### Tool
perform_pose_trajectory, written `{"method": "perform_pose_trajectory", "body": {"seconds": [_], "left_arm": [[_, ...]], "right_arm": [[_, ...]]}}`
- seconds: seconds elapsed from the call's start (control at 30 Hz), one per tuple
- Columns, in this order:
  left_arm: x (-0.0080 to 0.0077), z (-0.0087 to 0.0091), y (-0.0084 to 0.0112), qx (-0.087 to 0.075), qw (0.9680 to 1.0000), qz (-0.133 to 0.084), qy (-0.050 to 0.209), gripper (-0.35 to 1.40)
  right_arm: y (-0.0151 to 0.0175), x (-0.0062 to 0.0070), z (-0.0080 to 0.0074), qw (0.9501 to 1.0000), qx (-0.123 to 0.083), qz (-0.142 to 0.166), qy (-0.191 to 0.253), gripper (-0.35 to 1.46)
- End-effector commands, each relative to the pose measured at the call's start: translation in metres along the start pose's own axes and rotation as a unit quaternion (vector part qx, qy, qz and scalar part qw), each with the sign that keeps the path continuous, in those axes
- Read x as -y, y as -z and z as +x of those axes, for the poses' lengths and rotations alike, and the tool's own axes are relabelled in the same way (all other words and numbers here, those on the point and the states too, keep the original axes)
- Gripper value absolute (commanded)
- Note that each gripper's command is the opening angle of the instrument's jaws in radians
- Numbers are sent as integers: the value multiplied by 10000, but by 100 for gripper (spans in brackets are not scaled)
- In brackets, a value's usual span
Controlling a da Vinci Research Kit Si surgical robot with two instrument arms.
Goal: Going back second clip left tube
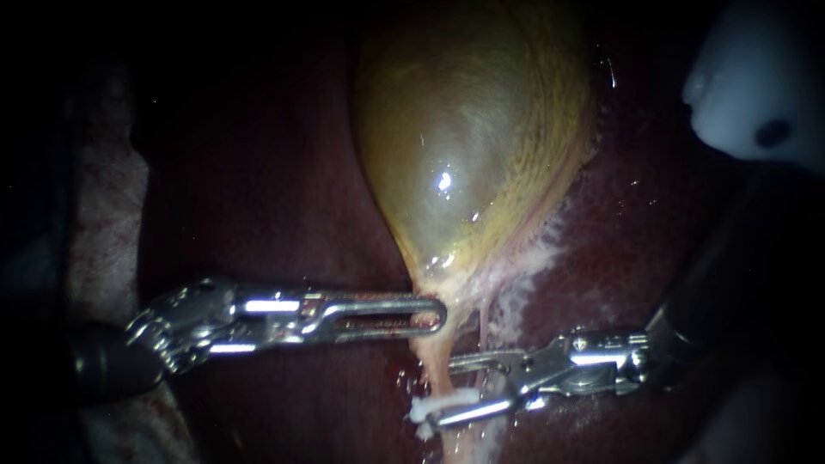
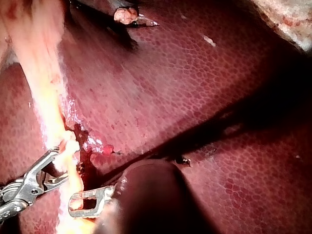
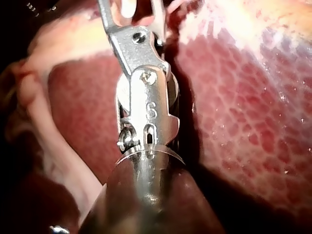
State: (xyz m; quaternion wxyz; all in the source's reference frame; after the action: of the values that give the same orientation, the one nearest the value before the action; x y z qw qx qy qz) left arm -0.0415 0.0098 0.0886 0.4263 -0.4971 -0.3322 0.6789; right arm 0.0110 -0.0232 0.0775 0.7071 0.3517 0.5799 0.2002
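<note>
The yellow-green gallbladder (image 1: 473,146) lies on the dark red liver (image 1: 258,189) and narrows into a pale tube (image 1: 436,357) running downward. My left instrument (image 1: 434,314) reaches in flat, its slotted jaws shut on the gallbladder's neck; the left wrist view shows its slotted jaw (image 2: 87,202) against the pale tissue. My right instrument (image 1: 440,391) has its jaws open, one on each side of the tube. A white clip (image 1: 443,404) sits across the tube by its lower jaw. In the right wrist view, pale tissue shows between the right instrument's (image 3: 131,12) spread jaws.
A white rounded object (image 1: 756,86) with a dark hole hangs at the upper right. Pale mottled tissue (image 1: 103,223) borders the liver on the left. Whitish frayed tissue (image 1: 524,275) runs along the gallbladder's lower right edge.
</note>
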Motion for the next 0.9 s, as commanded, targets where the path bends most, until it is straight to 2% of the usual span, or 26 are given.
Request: {"method": "perform_pose_trajectory", "body": {"seconds": [0.03, 0.43, 0.7, 0.9], "left_arm": [[0, 0, 0, 0, 10000, 0, 0, -35], [0, 0, 0, 0, 10000, 0, 0, -35], [0, 0, 0, 1, 10000, -1, -1, -35], [0, -1, 0, 0, 10000, 0, -32, -35]], "right_arm": [[2, 0, 1, 10000, 0, -14, 44, 47], [35, 11, 8, 9999, -25, -96, 121, 47], [58, 21, 12, 9998, 46, -137, 170, 47], [80, 31, 17, 9987, 84, -225, 451, 47]]}}
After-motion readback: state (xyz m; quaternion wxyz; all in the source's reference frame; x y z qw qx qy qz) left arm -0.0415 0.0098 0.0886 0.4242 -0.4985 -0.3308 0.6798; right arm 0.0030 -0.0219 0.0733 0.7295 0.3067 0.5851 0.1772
